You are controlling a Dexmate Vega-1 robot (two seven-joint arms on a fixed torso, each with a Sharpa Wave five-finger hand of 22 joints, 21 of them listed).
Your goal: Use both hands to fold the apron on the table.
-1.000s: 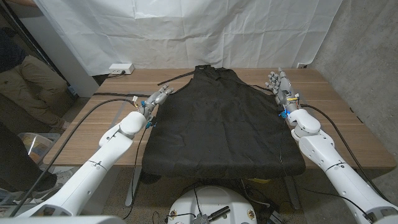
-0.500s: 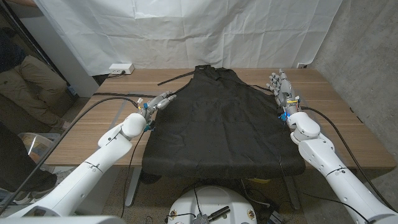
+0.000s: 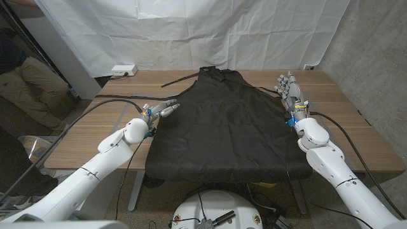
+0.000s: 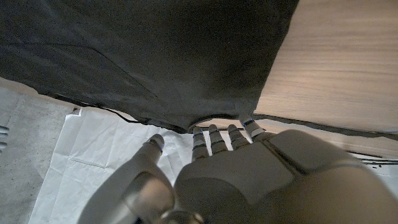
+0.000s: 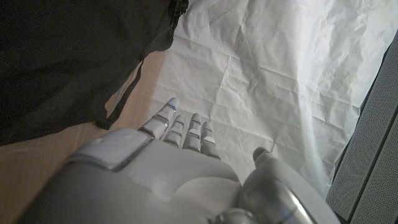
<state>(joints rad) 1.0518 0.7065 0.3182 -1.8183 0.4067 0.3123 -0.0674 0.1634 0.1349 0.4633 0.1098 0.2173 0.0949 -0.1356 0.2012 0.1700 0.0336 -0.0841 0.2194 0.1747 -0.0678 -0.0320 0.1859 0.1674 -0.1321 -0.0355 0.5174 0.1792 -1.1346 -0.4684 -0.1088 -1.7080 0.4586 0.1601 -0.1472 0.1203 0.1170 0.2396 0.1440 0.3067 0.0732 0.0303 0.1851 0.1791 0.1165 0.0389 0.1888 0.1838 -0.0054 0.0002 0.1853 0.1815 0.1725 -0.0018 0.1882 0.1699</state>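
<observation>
Apron (image 3: 226,124) lies flat on the counter (image 3: 356,117); left robot hand (image 3: 162,109) and right robot hand (image 3: 287,89) flank it, both open, fingers spread in wrist views.

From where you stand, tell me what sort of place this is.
Probably a makeshift robot test or recording space, not a home: a creased white sheet backdrop hangs behind the wooden table, a bare grey concrete wall stands on one side, and a white power strip lies at the table's far corner.

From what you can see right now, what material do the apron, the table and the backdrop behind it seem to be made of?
Apron: looks like thin matte black woven cloth; it lies limp with soft creases and gives no shine.
Table: wood or wood-look laminate, smooth, with a brown lengthwise grain; which one cannot be told.
Backdrop: probably white fabric sheet, as it hangs in wrinkles and folds.
</observation>
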